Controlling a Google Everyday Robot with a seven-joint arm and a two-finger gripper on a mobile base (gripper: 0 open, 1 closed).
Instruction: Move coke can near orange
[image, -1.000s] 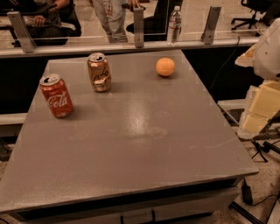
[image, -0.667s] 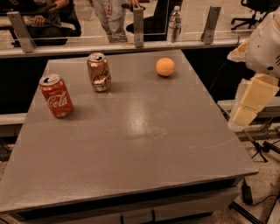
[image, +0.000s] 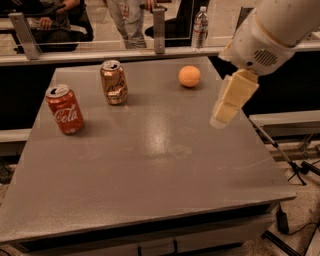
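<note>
The red coke can (image: 64, 109) stands upright at the left side of the grey table (image: 150, 165). The orange (image: 189, 76) lies near the table's far right edge. My gripper (image: 231, 100) hangs from the white arm above the right part of the table, to the right of and nearer than the orange, far from the coke can. It holds nothing that I can see.
A shiny copper-gold can (image: 114, 82) stands upright between the coke can and the orange, towards the back. A water bottle (image: 200, 27) stands on the ledge behind the table. People sit and stand behind the glass. A tripod leg (image: 280, 152) lies on the floor at right.
My arm and gripper have moved left from beyond the table's right edge to over the table. The cans and the orange have not moved.
</note>
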